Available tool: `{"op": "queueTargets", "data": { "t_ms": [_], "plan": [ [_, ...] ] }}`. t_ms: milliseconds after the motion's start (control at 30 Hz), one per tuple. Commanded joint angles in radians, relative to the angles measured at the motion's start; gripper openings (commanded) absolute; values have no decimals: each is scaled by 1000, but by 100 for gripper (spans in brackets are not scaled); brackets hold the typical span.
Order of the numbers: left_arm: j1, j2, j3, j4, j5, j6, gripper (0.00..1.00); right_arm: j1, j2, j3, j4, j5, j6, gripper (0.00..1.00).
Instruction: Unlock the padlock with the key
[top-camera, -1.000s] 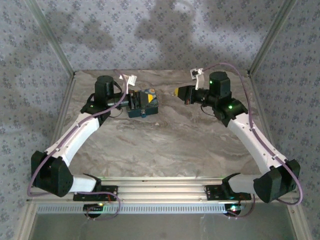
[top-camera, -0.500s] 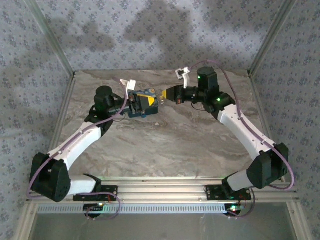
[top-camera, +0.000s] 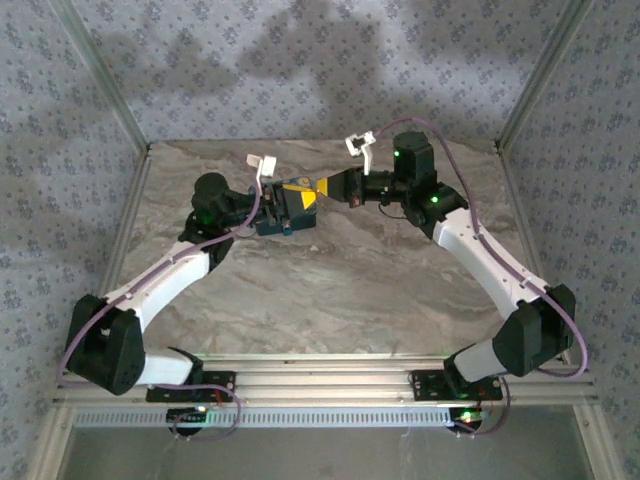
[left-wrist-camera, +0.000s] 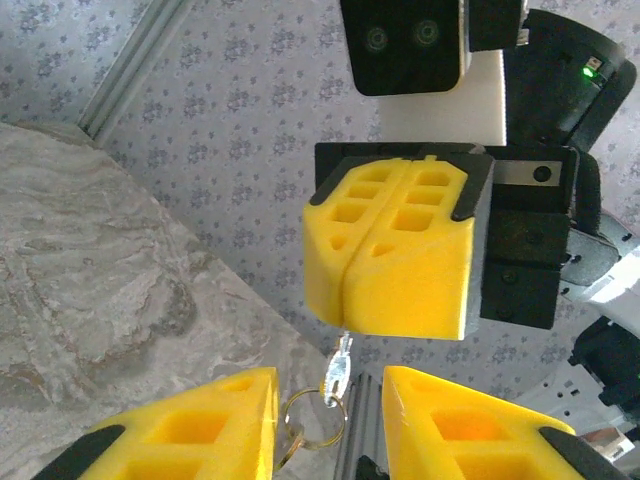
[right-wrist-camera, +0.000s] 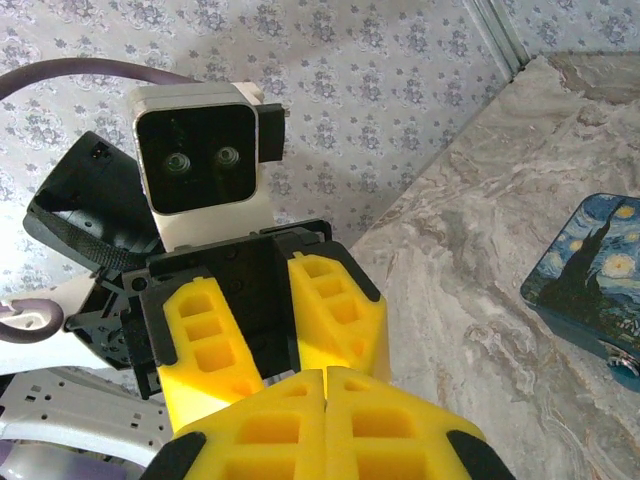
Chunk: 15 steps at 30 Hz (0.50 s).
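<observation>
In the left wrist view, my right gripper (left-wrist-camera: 350, 325) is shut on a small silver key (left-wrist-camera: 343, 362), which points down with its brass ring (left-wrist-camera: 312, 428) hanging below. My left gripper (left-wrist-camera: 330, 420) stands open just under it, one yellow finger on each side of the key and ring. The ring lies close against the left finger (left-wrist-camera: 200, 430). From above, the two grippers meet tip to tip at the back of the table, left gripper (top-camera: 298, 200) and right gripper (top-camera: 325, 187). The padlock hangs at the latch on the front of the blue tin.
A blue tin with a starry-night picture (right-wrist-camera: 590, 260) lies on the marble tabletop (top-camera: 330, 280), under the left gripper (right-wrist-camera: 275, 350) in the top view. Patterned walls and metal frame posts (top-camera: 110, 90) close in the back and sides.
My right arm has swung left and carried the key to the left gripper. The left gripper's jaws have narrowed around the key and ring, and it has risen slightly higher above the tin.
</observation>
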Motion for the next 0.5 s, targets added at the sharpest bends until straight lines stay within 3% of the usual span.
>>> {"op": "queueTargets", "data": {
  "t_ms": [0,167,467],
  "plan": [
    [-7,9,26,55,33,-13,32,7,8,33,32,-30,14,0],
    [-8,18,32,57,44,-14,24,7,9,32,37,-33,17,0],
    [-9,19,39,51,44,-12,23,11,14,28,36,-41,16,0]
  ]
}}
